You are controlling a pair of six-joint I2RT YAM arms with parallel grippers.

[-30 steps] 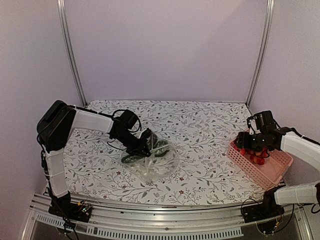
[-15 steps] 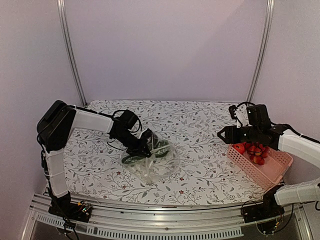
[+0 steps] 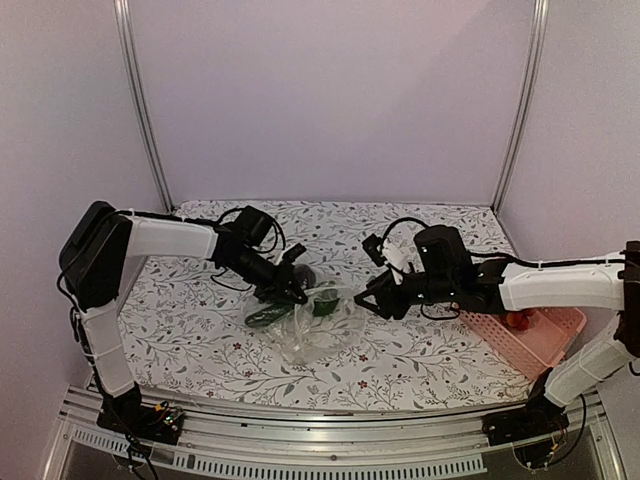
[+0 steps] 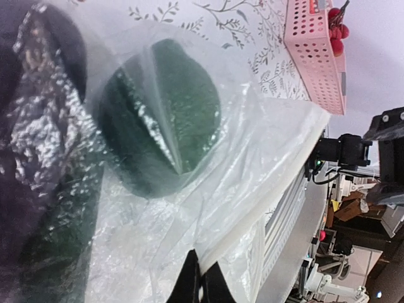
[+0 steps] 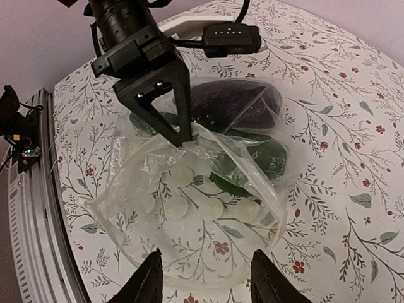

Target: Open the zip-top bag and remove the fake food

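As the right wrist reveals, left claw [image 5: 182, 135] pinches zip-top bag [image 5: 189, 211]

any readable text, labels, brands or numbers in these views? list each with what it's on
No readable text in any view.
zip-top bag: faint white dots only, no print.
pink basket: no label showing.
black camera module on the left arm: tiny pale marks, too small to read.
tablecloth: floral pattern, no words.
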